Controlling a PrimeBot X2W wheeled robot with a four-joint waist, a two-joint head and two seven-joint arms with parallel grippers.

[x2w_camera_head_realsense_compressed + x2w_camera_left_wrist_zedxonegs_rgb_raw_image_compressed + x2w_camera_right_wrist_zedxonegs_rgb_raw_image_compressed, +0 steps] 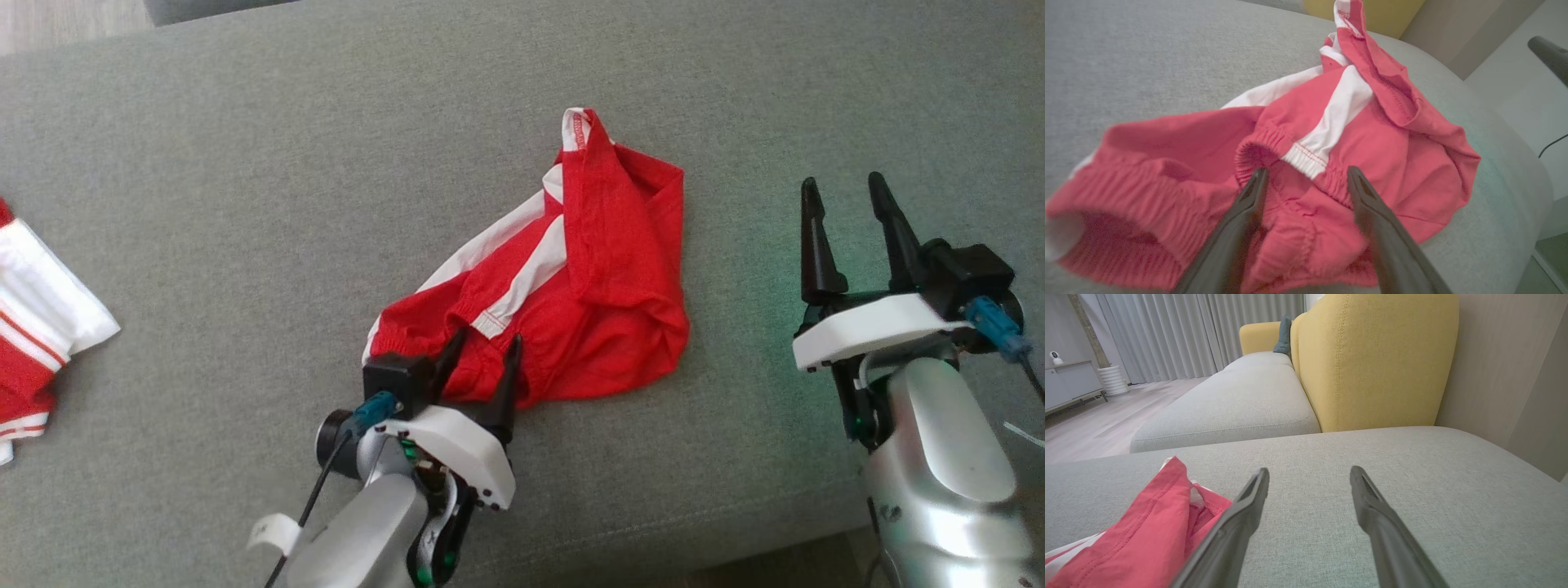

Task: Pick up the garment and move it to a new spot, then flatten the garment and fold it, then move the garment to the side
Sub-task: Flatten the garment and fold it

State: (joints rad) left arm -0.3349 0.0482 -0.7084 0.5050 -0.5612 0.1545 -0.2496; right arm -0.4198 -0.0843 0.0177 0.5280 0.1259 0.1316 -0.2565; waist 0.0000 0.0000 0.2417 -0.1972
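Garment (pixel 588 278) crumpled on grey sofa seat (pixel 245 204); left jaws spread, tips at its waistband, gripping nothing; right jaws spread, well apart.

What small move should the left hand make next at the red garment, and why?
Probably lower the left hand a little and close it on the gathered waistband. It stands open right over that edge of the crumpled red garment, and nothing is gripped yet. The right hand is open too, over bare cushion, apart from the cloth, so the lift likely starts on the left.
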